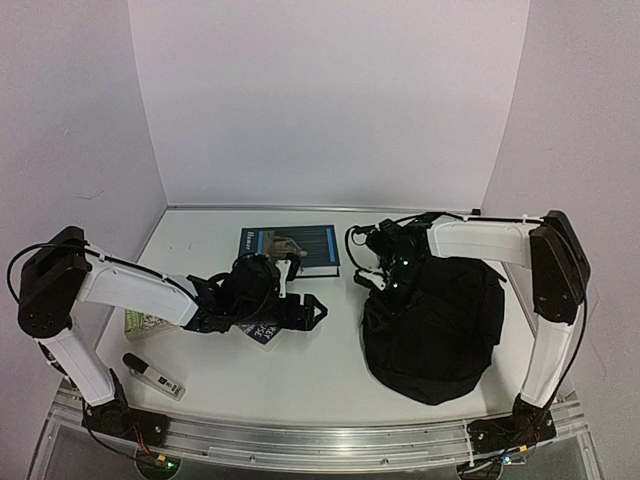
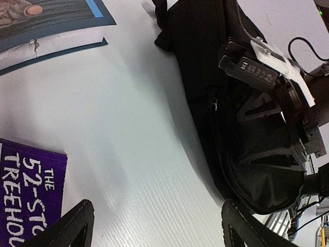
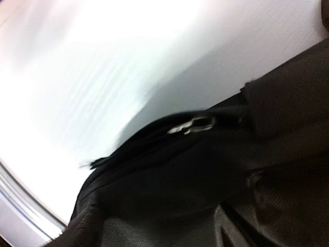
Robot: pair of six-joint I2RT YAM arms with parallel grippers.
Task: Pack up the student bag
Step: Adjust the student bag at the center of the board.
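Pilot: Student bag [image 3: 205, 180] cloth covers the lower right of my right wrist view, close under the lens. From above, the bag lies toward the right edge of the table [image 1: 330, 375]. Its long axis runs from the far side down to the near edge.

Desk: Which arm is nearer?

Pilot: The right one. I have the right gripper [image 1: 386, 270] down at the bag's far-left corner, against the fabric. The left gripper [image 1: 306, 312] is well apart from the bag, over the middle of the table and pointing toward the bag's left flank.

Desk: Jaws?

Pilot: The left ones are wide open and empty. I can see both fingertips [image 2: 72, 226] with only tabletop between them. The right ones stand apart too, with bag cloth under them. That view is blurred, and I can make out no pinch on anything.

Desk: What else is out?

Pilot: A blue book [image 1: 292, 250] is at the far middle and a purple book [image 1: 262, 333] is just under my left wrist. A greenish book [image 1: 140, 322] sits beneath the left forearm by the left edge, and a marker [image 1: 152, 375] lies toward the near-left corner. All of them are outside the bag.

Desk: So what does the next move turn on?

Pilot: The smallest thing here — the zipper pull [image 3: 190, 124]. It sits on the seam just ahead of the right jaws, and the seam runs crosswise to them. I judge the bag is zipped shut, so it needs opening before any book goes in, and the right arm is the one placed for that.
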